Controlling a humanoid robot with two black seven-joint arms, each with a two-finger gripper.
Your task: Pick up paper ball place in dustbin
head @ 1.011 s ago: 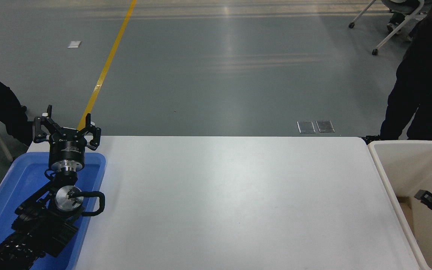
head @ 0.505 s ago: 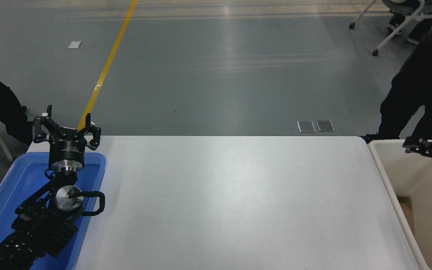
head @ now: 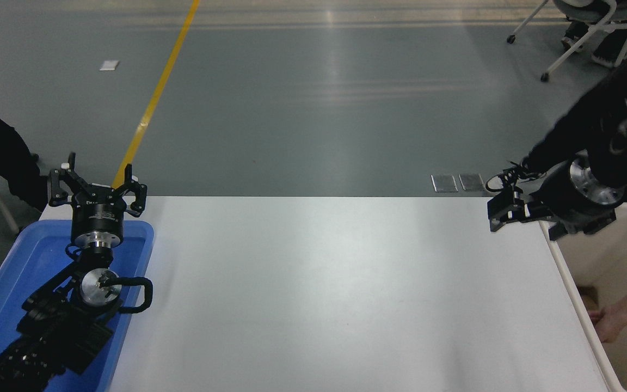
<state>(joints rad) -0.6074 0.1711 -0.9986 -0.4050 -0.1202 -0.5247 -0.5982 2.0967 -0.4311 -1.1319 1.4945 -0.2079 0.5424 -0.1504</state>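
The white rectangular table (head: 319, 283) runs wide and bare from the shallow blue plastic tray (head: 8, 283) at its left end to the large cream-white plastic dustbin (head: 569, 277) with a thick rounded rim standing just beside its right edge. The right black gripper (head: 501, 209) hangs over the table's far right corner, near the far edge and just left of the dustbin's rim, its wrist reaching in from the right; whether its fingers are apart or closed cannot be told from this angle, and nothing shows between them. The left black gripper (head: 97, 188) is parked at the lower left over the far end of the blue tray, its fingers spread wide around nothing. A person's bare hand (head: 610, 321) reaches down inside the dustbin near its left wall, and a dark-clothed person (head: 607, 125) bends over it from the upper right. The crumpled tan paper ball cannot be seen on the table or in the visible part of the bin
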